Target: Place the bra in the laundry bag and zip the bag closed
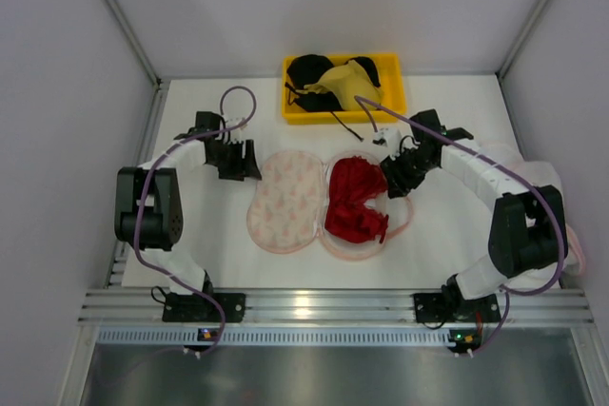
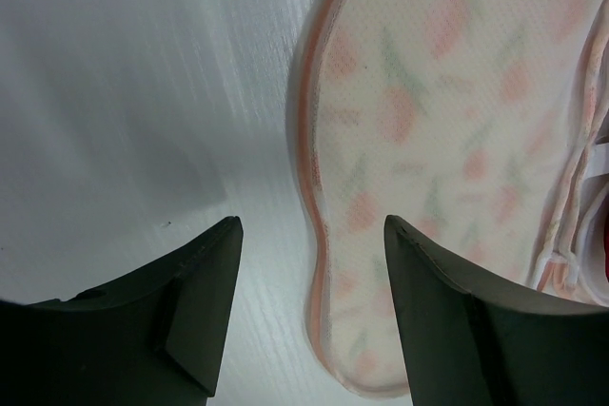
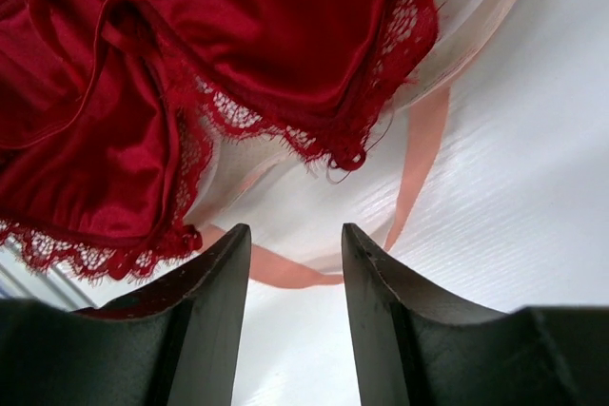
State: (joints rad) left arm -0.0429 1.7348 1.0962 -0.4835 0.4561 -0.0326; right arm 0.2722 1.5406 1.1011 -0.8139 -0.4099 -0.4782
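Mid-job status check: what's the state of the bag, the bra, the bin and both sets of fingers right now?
laundry bag: unzipped, spread open in two halves.
bra: bunched in the bag's right half, uncovered.
yellow bin: holds black bras and a yellow bra.
left gripper: fingers open, empty, at the bag's left edge.
right gripper: fingers open, empty, beside the bra.

The bra (image 3: 114, 140) is glossy satin edged with scalloped lace. The laundry bag (image 2: 428, 140) is fine matt mesh cloth with smooth tape trim. The counter (image 2: 124, 92) is white, faintly ribbed, softly sheeny. The fingers (image 3: 202, 330) are matt black plastic.
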